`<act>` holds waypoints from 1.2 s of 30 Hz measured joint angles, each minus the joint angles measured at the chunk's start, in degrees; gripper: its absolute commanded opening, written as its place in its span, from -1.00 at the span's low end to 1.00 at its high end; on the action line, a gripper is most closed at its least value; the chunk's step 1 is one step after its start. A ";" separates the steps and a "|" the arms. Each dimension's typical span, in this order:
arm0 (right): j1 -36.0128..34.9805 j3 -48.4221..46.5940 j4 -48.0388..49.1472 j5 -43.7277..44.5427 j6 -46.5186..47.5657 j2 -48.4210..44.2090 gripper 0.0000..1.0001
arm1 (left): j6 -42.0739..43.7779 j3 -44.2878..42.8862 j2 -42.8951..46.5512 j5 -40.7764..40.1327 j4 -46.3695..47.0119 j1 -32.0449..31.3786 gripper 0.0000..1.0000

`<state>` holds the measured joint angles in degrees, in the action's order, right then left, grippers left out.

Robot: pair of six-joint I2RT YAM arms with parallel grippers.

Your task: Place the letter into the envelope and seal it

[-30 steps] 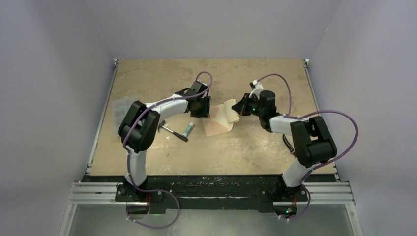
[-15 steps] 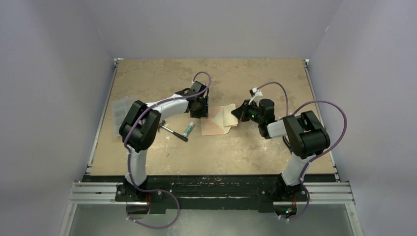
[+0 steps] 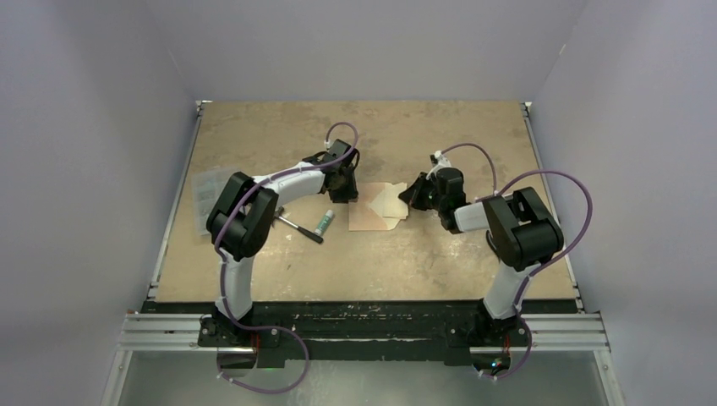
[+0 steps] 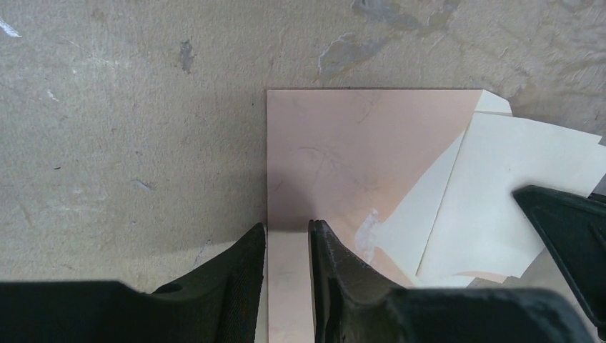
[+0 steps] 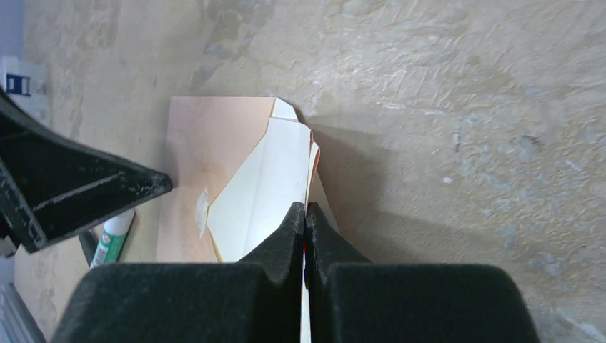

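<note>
The salmon-pink envelope [image 3: 372, 216] lies flat mid-table, its cream flap [image 3: 387, 200] open to the right. My right gripper [image 3: 409, 200] is at the envelope's right edge. In the right wrist view it [image 5: 306, 208] is shut on the thin edge of the folded letter. My left gripper [image 3: 344, 195] stands at the envelope's left edge. In the left wrist view it [image 4: 288, 227] is narrowly open: one finger rests on the table, the other over the envelope [image 4: 357, 150], with a strip of pink paper between them. The letter shows as a folded cream sheet at the envelope's opening.
A green-and-white glue stick [image 3: 324, 222] and a black-handled tool [image 3: 300, 228] lie just left of the envelope. A clear plastic sheet [image 3: 207, 193] lies near the table's left edge. Grey walls enclose the table on three sides.
The right arm has come down at the envelope's right edge, bringing the letter down with it. The left gripper's jaws have narrowed.
</note>
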<state>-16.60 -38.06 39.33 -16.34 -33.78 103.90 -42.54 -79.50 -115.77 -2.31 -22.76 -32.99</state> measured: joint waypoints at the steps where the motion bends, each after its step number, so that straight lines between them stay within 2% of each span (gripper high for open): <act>1: 0.00 -0.66 -1.53 0.74 -0.59 0.00 -1.00 | -0.48 0.00 0.00 0.00 0.02 0.00 -0.41; 5: 0.00 -5.14 -8.59 3.02 -2.16 0.00 -1.00 | -1.88 0.28 0.04 -0.15 0.98 -0.02 -0.35; 13: -0.15 -7.85 -12.61 2.27 -2.25 0.22 -1.00 | -2.78 1.81 0.22 2.29 5.14 0.00 -0.32; 36: -3.91 -13.27 -14.45 -6.27 1.92 6.32 -0.96 | -2.62 2.51 0.09 4.92 7.45 0.04 -0.32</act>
<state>-20.51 -51.33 24.88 -22.61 -31.86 110.21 -45.17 -76.99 -115.68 2.61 -15.31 -32.95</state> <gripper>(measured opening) 0.004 0.339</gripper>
